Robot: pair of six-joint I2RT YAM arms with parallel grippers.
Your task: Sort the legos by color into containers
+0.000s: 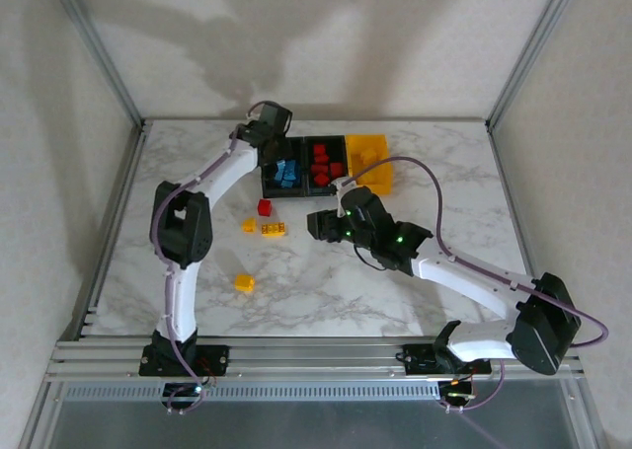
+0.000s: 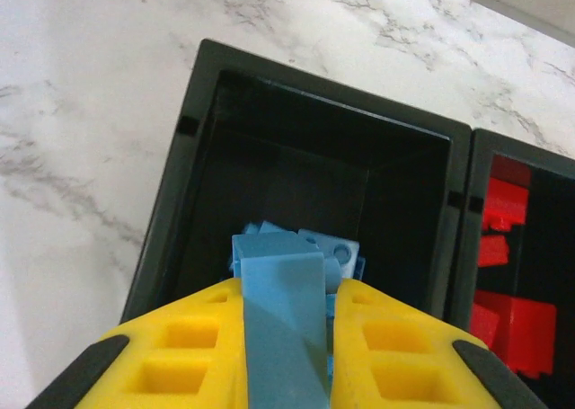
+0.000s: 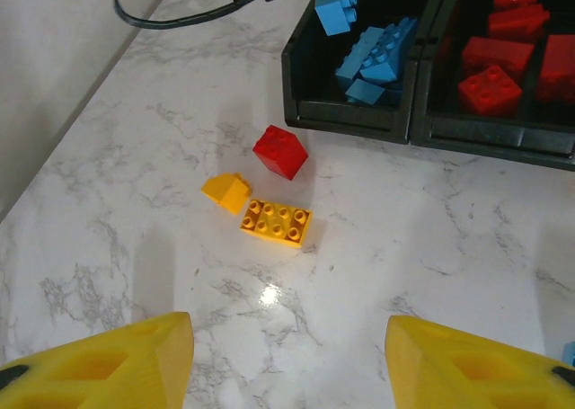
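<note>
Left tool point(image 2: 289, 312) clamps blue lego point(image 2: 278, 279) — above black bin point(image 2: 184, 157).

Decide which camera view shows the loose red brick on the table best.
The right wrist view: the red brick lies close, sharp and unobstructed on the table. In the top external view it is a tiny red speck in front of the containers.
</note>
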